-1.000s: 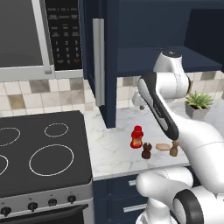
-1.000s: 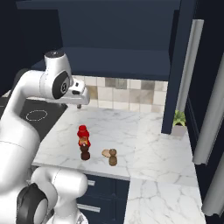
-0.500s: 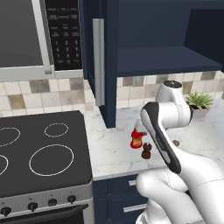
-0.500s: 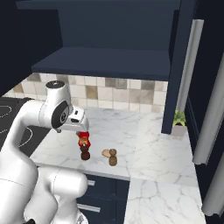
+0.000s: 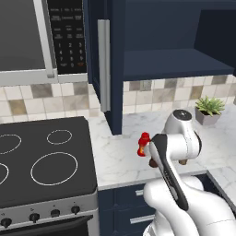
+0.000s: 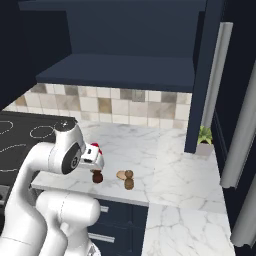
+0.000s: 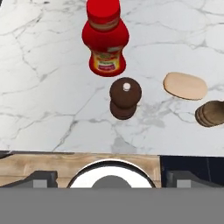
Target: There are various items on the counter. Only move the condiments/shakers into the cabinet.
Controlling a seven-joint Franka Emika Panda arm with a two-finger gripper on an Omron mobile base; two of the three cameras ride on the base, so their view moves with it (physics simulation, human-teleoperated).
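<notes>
White marble counter (image 7: 48, 87) carries the pepper mill (image 7: 125, 97), directly below the wide-open, empty gripper (image 7: 107, 177); probably approach stage. Bottle (image 7: 105, 37) stands at twelve o'clock; next, descend and close.

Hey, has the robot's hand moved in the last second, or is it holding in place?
Yes. The hand has dropped from up by the tiled wall down to just above the pepper mill on the counter, fingers open.
</notes>
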